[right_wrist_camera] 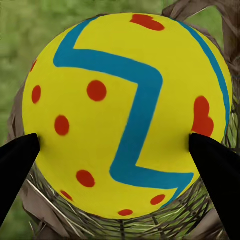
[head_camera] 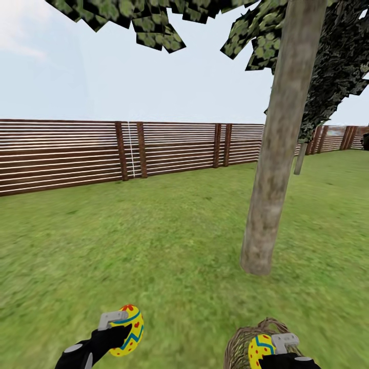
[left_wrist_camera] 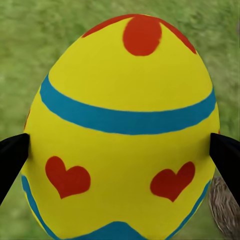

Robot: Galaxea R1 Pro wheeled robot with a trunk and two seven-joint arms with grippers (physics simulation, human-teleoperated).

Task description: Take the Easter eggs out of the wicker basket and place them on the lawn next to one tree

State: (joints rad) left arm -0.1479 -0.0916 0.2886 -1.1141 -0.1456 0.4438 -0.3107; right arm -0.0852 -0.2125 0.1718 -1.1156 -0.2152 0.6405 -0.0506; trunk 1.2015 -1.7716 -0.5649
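My left gripper (head_camera: pixel 122 328) is shut on a yellow Easter egg (head_camera: pixel 129 330) with red hearts and teal bands, held above the lawn (head_camera: pixel 154 246) at the lower left. The same egg (left_wrist_camera: pixel 122 130) sits between the two black fingers (left_wrist_camera: pixel 12 160) in the left wrist view. My right gripper (head_camera: pixel 279 348) is shut on a second egg (head_camera: pixel 260 349), yellow with a teal zigzag, over the wicker basket (head_camera: pixel 241 348). In the right wrist view that egg (right_wrist_camera: pixel 125 115) hangs over the basket's weave (right_wrist_camera: pixel 150 225). A pale tree trunk (head_camera: pixel 271 169) rises just beyond the basket.
A brown slat fence (head_camera: pixel 102 154) closes the far side of the garden. Open grass spreads to the left of the trunk and ahead. Dark foliage (head_camera: pixel 333 66) hangs at the upper right, and a thin second trunk (head_camera: pixel 300 159) stands behind.
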